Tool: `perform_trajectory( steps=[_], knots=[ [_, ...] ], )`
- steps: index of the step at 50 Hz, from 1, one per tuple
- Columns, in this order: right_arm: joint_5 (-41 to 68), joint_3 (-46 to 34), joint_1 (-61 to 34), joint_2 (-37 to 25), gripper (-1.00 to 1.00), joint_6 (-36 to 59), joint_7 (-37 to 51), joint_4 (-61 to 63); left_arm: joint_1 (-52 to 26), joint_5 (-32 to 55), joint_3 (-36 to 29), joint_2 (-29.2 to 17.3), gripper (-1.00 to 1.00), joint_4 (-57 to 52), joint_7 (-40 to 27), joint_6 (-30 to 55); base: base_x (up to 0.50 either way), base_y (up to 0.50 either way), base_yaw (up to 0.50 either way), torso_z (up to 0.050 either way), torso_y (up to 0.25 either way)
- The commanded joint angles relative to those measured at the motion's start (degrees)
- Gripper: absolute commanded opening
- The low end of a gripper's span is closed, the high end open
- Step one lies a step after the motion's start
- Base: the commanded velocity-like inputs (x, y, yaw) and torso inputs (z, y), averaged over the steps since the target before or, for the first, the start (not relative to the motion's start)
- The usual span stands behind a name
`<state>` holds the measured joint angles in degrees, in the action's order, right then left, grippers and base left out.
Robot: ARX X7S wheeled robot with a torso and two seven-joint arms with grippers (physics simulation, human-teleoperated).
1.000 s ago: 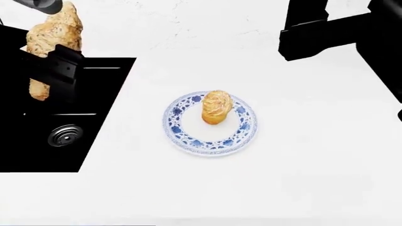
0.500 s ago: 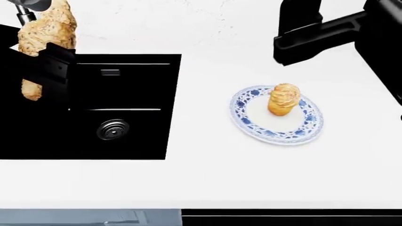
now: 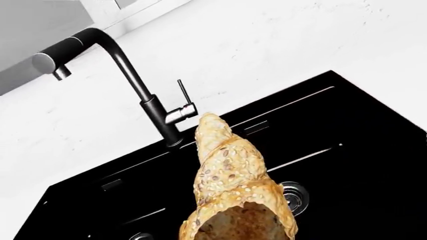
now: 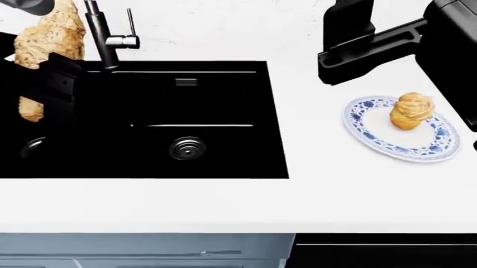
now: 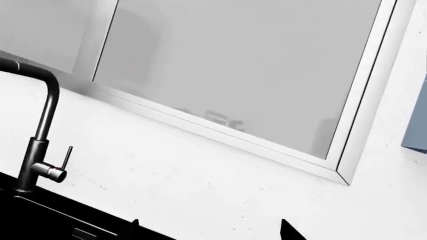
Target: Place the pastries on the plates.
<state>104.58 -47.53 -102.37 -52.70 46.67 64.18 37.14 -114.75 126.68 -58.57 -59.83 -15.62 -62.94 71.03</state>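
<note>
A long tan speckled croissant point(image 4: 46, 42) hangs over the black sink's left end, and my left gripper point(image 4: 51, 84) is shut on it. In the left wrist view the croissant point(image 3: 230, 185) fills the near middle and hides the fingers. An oval golden puff point(image 4: 412, 110) stands on the blue floral plate point(image 4: 367, 137) on the counter at the right. My right arm point(image 4: 358, 44) is raised above that plate. In the right wrist view the right gripper point(image 5: 210, 231) is open, its tips wide apart with nothing between them.
The black sink point(image 4: 223, 151) with its drain point(image 4: 187, 148) takes up the left half of the white counter. A black faucet point(image 4: 104, 36) rises behind it. The counter's front edge point(image 4: 223, 231) runs low across the head view. A window point(image 5: 240, 65) is behind.
The head view has swung left: the plate with the puff slid to the right edge, and more of the sink and faucet came into view. The croissant stays held.
</note>
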Motion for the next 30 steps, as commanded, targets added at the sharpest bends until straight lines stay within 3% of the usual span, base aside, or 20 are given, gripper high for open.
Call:
perform_trajectory(
  steps=[1,18,30],
  knots=[
    [-0.82,-0.14,-0.34,0.88,1.0,0.6,-0.9,0.18,-0.73,0.18,0.16,-0.93,-1.0,0.09,-0.81,-0.24,-0.13,0.5,0.0,0.0,0.0],
    [-2.56,-0.08,0.59,1.33,1.0,0.32,-2.26,0.35,-1.28,0.4,0.07,-1.23,-1.0,0.39,-0.89,0.37,-0.06,0.5,0.0,0.0,0.0],
    [-3.55,-0.43,0.55,2.09,1.0,0.81,-2.69,0.32,-1.13,0.14,0.13,-1.2,-1.0,0.37,-0.64,0.31,0.09,0.5,0.0,0.0,0.0]
  ],
)
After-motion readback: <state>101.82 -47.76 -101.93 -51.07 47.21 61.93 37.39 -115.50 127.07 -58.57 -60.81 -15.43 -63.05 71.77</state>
